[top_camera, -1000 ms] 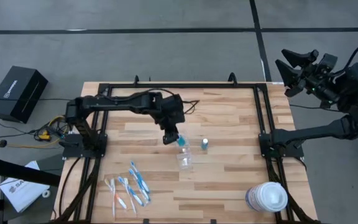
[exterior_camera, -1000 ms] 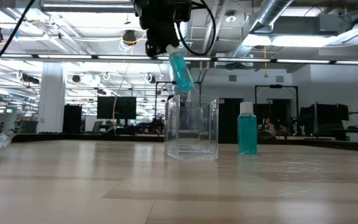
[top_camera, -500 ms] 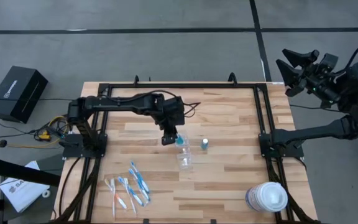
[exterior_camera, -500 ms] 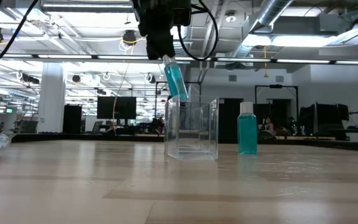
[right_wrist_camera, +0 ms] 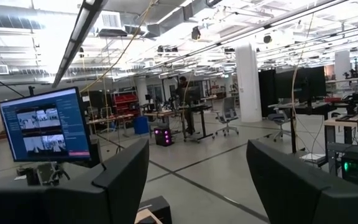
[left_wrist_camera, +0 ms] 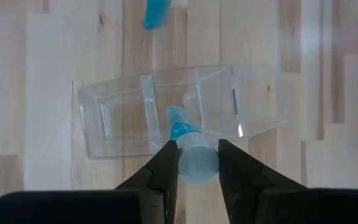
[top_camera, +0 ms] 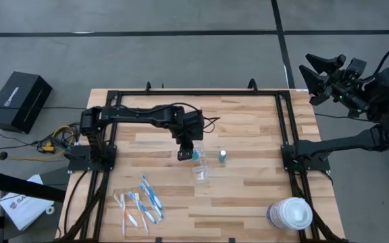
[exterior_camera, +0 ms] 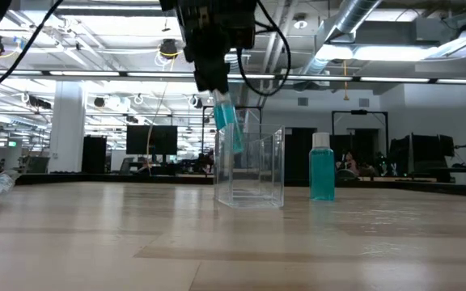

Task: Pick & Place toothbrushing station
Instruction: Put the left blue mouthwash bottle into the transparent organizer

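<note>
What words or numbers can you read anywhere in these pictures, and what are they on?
Nothing can be read for sure.
Black box on the floor: white lettering, too small to read.
White paper on the floor: dark print, too blurred.
Monitor: only camera pictures, text too small.

Grey floor (top_camera: 181, 54) with dark seam lines around wooden table (top_camera: 248, 189). Black box (top_camera: 20, 100) on floor beside it. Open workshop beyond: white columns (right_wrist_camera: 247, 81), ceiling ducts (exterior_camera: 362, 24) (strip lights on), desks, monitor (right_wrist_camera: 45, 127).
</note>
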Controlling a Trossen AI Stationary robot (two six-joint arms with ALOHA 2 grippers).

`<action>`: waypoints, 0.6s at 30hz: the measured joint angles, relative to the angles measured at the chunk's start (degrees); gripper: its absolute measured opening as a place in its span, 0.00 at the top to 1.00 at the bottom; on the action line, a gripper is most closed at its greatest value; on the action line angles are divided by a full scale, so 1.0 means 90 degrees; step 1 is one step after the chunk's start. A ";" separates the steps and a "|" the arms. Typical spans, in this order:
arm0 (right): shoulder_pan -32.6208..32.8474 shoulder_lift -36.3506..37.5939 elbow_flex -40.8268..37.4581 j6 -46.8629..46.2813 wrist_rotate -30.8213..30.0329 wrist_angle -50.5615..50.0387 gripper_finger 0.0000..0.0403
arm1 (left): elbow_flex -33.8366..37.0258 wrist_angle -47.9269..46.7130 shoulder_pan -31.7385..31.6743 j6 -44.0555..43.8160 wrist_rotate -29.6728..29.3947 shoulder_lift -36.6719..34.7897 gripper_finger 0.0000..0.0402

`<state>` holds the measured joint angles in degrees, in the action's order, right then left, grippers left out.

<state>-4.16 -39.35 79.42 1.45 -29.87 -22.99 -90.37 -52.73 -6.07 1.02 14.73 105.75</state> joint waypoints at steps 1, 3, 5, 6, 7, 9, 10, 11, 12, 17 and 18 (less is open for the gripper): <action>0.0000 0.0000 0.0000 0.0000 0.0000 -0.0009 0.35 | 0.0000 0.0000 0.0000 -0.0003 -0.0001 0.0047 0.80; 0.0000 0.0000 0.0000 0.0000 0.0000 -0.0026 0.35 | 0.0000 0.0009 0.0000 -0.0004 0.0001 0.0132 0.80; 0.0000 0.0000 0.0000 0.0000 0.0000 -0.0047 0.35 | 0.0000 0.0009 0.0000 -0.0003 -0.0004 0.0226 0.80; 0.0000 0.0000 0.0000 0.0000 0.0000 -0.0058 0.35 | 0.0000 -0.0006 0.0000 -0.0001 -0.0024 0.0245 0.80; 0.0000 0.0000 0.0000 0.0000 0.0000 -0.0076 0.35 | 0.0000 -0.0016 0.0000 -0.0001 -0.0068 0.0246 0.80; 0.0000 0.0000 0.0000 0.0000 0.0000 -0.0092 0.35 | -0.0002 0.0020 0.0000 0.0003 -0.0170 0.0268 0.80; 0.0000 0.0000 0.0000 -0.0001 0.0000 -0.0093 0.35 | -0.0001 0.0004 -0.0011 0.0004 -0.0195 0.0285 0.80; 0.0000 0.0000 0.0000 0.0000 0.0001 -0.0096 0.35 | 0.0001 -0.0013 -0.0019 0.0004 -0.0203 0.0293 0.80; 0.0000 0.0000 0.0000 -0.0002 0.0005 -0.0094 0.35 | 0.0002 -0.0007 -0.0021 0.0004 -0.0205 0.0294 0.80; 0.0000 0.0000 0.0000 -0.0002 0.0017 -0.0096 0.35 | 0.0002 0.0000 -0.0001 0.0004 -0.0280 0.0289 0.80; 0.0000 0.0000 0.0000 -0.0003 0.0020 -0.0096 0.35 | 0.0002 0.0004 0.0000 0.0010 -0.0311 0.0289 0.80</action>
<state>-4.16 -39.35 79.42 1.43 -29.69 -23.86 -90.35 -52.69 -6.07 1.11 11.93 108.36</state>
